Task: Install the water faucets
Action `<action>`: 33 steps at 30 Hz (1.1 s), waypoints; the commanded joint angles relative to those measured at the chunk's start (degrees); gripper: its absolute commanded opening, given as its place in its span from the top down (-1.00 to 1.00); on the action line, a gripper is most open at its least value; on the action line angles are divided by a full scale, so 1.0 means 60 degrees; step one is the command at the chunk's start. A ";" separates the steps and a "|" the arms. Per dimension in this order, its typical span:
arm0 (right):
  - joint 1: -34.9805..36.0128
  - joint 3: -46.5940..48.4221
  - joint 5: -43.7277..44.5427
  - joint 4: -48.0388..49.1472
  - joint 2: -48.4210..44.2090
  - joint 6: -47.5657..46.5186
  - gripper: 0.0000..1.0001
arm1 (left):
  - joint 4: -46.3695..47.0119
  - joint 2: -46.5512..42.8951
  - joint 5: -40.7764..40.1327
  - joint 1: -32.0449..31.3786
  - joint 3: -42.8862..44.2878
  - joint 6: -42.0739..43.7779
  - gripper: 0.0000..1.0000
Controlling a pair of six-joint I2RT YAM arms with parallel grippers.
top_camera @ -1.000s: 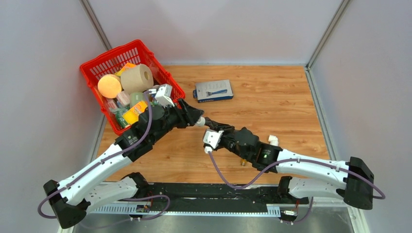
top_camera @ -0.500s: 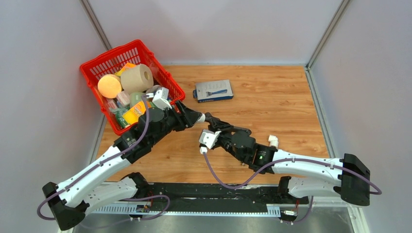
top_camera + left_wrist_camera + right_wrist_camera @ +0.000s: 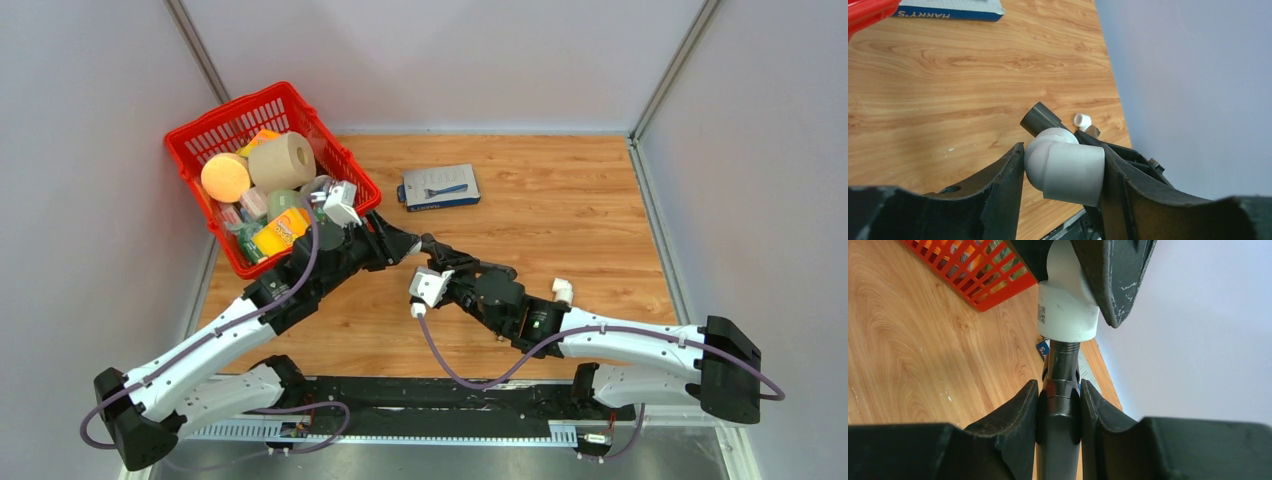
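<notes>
Two arms met mid-table, both loaded. Left gripper (image 3: 1062, 162) was clamped on a white elbow fitting (image 3: 1066, 310), one pad on each side of its bend. Right gripper (image 3: 1059, 395) was closed around the dark grey water faucet (image 3: 1062, 362). The tube ran straight out between the jaws and into the elbow's socket just ahead of the fingertips.

Threaded end was in the socket mouth with a few turns showing outside the rim, so I judged it started but not seated. Neither wrist view showed whether the threads had bitten or were only nosed in. Crossbar end was hidden behind the right jaws.

Left to do, by my read: spin the tube home while the left arm braces the elbow, then check alignment.

Second white elbow (image 3: 563, 288) lay on the wooden table (image 3: 580, 200), well behind the right jaws, with nothing fitted to it. I saw only one faucet. Red basket (image 3: 226, 112) and razor box (image 3: 440, 187) sat off to the sides of the left jaws, not involved.
</notes>
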 commanded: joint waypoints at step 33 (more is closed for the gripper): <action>-0.3611 0.1337 -0.7222 -0.2559 -0.1904 0.2662 1.00 | 0.0314 -0.1978 0.3978 -0.0018 0.0682 1.1233 -0.59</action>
